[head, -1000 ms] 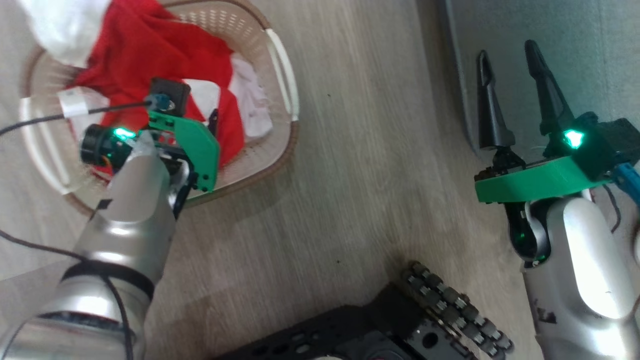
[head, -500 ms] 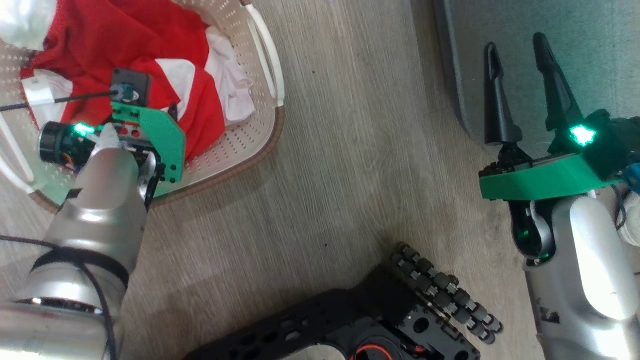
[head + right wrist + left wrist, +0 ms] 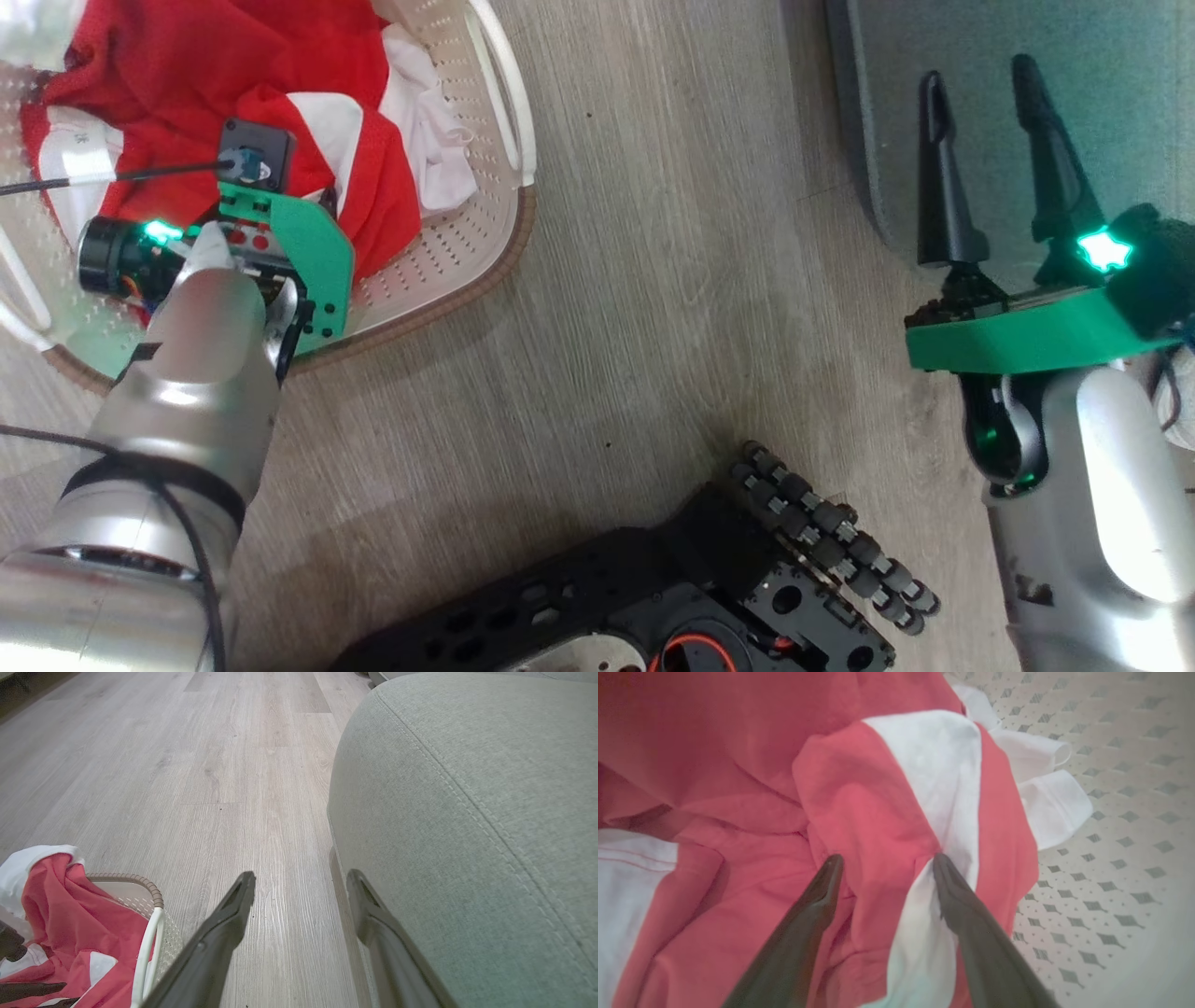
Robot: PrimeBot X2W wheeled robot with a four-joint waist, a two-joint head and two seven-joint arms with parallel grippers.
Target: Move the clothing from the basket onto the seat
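None of the clothing [image 3: 233,65] is on the seat [image 3: 1120,93], upper right; all lies in the basket [image 3: 439,252], upper left. My left end effector [image 3: 887,857] is down among it, wide open, gripping nothing yet; my right end effector [image 3: 978,73] hangs open, empty, by the seat.

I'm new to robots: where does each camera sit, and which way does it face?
Head view: on the head, looking down at floor, basket and seat; left forearm, right claw, wheeled base show.
Left wrist view: on left wrist, aimed into basket at clothing; open left claw shows.
Right wrist view: on right wrist, facing along floor beside seat; open right claw shows.
Shared: all three show clothing and basket.
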